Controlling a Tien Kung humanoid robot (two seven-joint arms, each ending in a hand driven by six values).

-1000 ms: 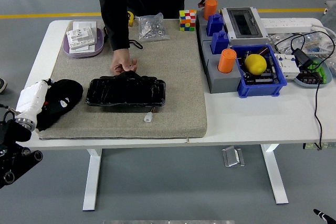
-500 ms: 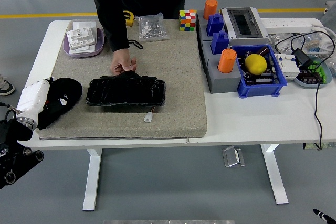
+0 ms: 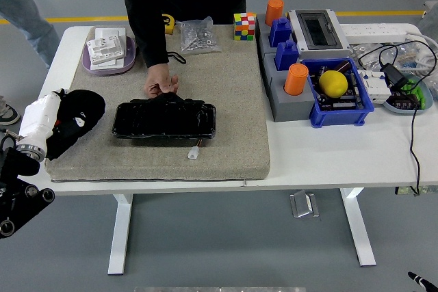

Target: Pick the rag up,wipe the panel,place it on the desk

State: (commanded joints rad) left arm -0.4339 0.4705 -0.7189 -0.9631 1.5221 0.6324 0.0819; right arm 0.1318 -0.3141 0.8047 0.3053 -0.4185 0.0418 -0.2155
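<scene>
Desk (image 3: 321, 155) carrying a beige mat (image 3: 233, 100) across its left half, crowded on the right with bins, cups and cables well apart from the work. Standing at the far side, a person, pinning the far edge of the black panel (image 3: 164, 120) with one hand (image 3: 162, 88). Lying flat in the mat's middle, that panel, with a small white connector (image 3: 194, 154) trailing just beside its near edge. Sitting at the mat's left edge, well left of the panel, the black rag (image 3: 81, 115), bunched around the end of the left hand (image 3: 60, 129) reaching in from the left. Black against black there, so not showing whether the fingers are clenching the cloth or lying released. Showing only as a dark tip at the near right corner, the right arm (image 3: 416, 279).

Risking most, probably: losing the rag on the way across if the hold is loose, dropping it on the mat short of the panel. Risking next: sweeping into the person's hand, sitting right on the wiping path at the far edge. Then shoving the panel right or nearward by pressing too hard against a light hold. Last, catching the connector and dragging it toward the mat's near edge.
</scene>
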